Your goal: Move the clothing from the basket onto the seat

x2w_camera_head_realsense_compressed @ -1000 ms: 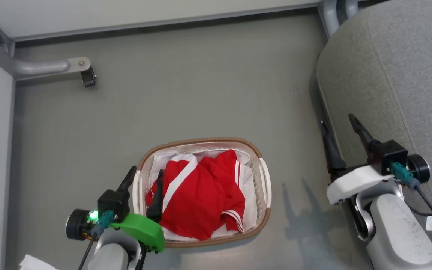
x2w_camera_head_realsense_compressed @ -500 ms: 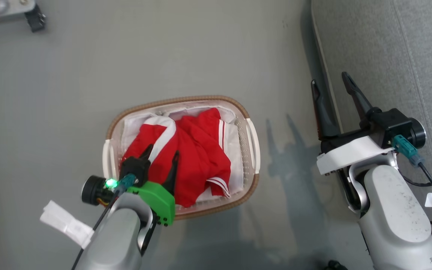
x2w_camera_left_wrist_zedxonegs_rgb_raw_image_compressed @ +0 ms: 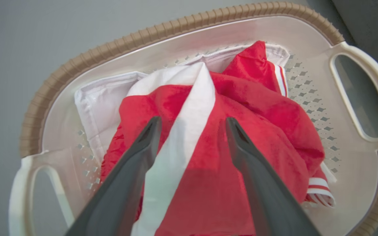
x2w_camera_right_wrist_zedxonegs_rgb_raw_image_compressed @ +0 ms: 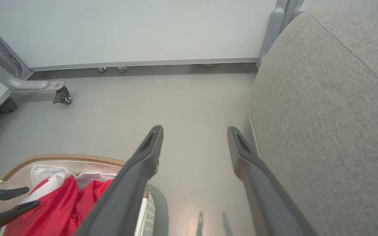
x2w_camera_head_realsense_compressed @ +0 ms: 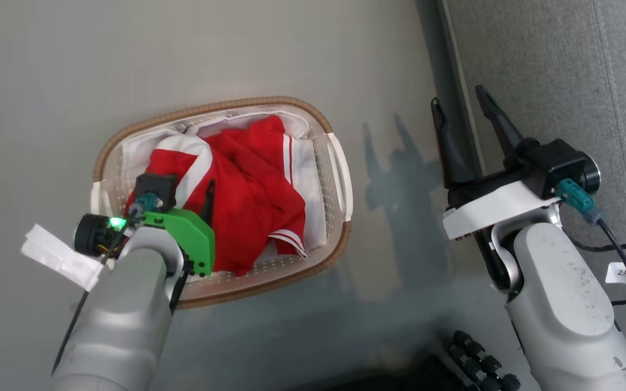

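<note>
The left hand (x2w_camera_left_wrist_zedxonegs_rgb_raw_image_compressed: 190, 123) has come in from the rim of the basket (x2w_camera_head_realsense_compressed: 220, 106) and now hangs over the red clothing (x2w_camera_head_realsense_compressed: 248, 184), fingers (x2w_camera_left_wrist_zedxonegs_rgb_raw_image_compressed: 143, 147) spread wide astride its white stripe (x2w_camera_left_wrist_zedxonegs_rgb_raw_image_compressed: 189, 137), gripping nothing. The clothing lies heaped in the basket on the floor (x2w_camera_head_realsense_compressed: 237, 54), so a first grab looks close; the right hand (x2w_camera_head_realsense_compressed: 457, 95) waits open and empty by the grey seat (x2w_camera_head_realsense_compressed: 552, 70) at right.

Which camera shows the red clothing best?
The left wrist view: the clothing sits close and central, white stripe clear. The head view has it smaller, partly behind the left arm; the right wrist view catches just a corner.
</note>
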